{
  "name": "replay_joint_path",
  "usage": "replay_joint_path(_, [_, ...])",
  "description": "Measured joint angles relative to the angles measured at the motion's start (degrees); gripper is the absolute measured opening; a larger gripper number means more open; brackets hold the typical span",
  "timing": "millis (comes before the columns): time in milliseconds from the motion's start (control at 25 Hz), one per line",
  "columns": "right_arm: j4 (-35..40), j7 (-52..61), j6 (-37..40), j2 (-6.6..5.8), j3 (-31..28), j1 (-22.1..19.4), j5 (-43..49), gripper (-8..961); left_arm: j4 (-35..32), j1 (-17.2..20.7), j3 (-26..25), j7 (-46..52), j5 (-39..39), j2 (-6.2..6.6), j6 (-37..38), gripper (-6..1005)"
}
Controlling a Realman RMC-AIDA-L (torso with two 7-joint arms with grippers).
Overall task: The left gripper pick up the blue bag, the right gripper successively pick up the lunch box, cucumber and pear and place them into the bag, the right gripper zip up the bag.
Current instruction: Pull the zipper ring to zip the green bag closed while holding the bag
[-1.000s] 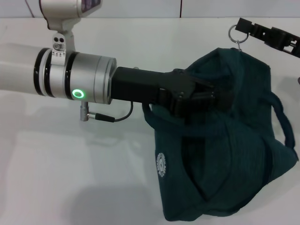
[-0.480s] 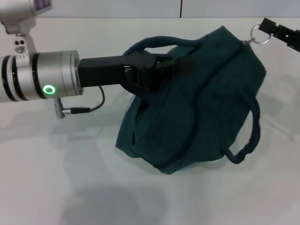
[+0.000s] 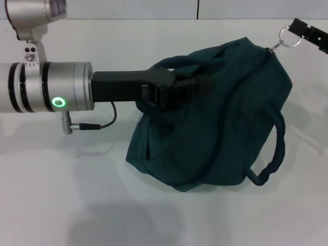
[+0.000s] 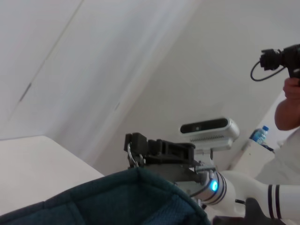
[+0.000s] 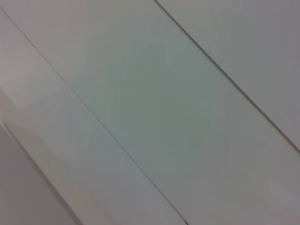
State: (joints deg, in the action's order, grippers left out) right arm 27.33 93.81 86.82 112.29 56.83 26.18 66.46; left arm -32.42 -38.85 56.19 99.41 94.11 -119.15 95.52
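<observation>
The blue bag [image 3: 225,138] hangs over the white table, held from two sides. My left gripper [image 3: 197,84] reaches in from the left and is shut on the bag's upper edge, with one handle [image 3: 171,63] looped over it. The other handle [image 3: 277,148] droops at the right. My right gripper [image 3: 303,29] at the top right is shut on the zipper's ring pull [image 3: 288,37]. The left wrist view shows the bag's edge [image 4: 117,197] and the right gripper [image 4: 140,147] on the ring [image 4: 132,157]. The lunch box, cucumber and pear are out of view.
The white table [image 3: 77,195] lies bare below and left of the bag. The left wrist view shows the right arm's wrist camera [image 4: 208,129], a person's arm [image 4: 290,108] and a water bottle [image 4: 260,134] far off. The right wrist view shows only pale panels.
The bag has swung up and to the left and now hangs wider. My right gripper has drawn the ring pull to the right. The left arm pulled left, then eased back right.
</observation>
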Motion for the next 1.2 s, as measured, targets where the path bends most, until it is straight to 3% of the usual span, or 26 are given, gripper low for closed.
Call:
replay_joint_path(560, [-0.1, -2.2, 2.5, 0.11, -3.3, -1.5, -0.1, 13, 0.1, -0.2, -0.5, -0.6, -0.7, -0.21, 0.0, 50])
replay_joint_path(800, [-0.5, -2.6, 0.0, 0.12, -3.4, -1.8, 0.4, 13, 0.0, -0.3, -0.5, -0.5, -0.7, -0.21, 0.6, 50])
replay_joint_path(1200, [-2.5, -3.5, -3.0, 0.12, -2.8, -2.0, 0.5, 14, -0.4, -0.3, -0.1, -0.7, -7.1, -0.24, 8.1, 49])
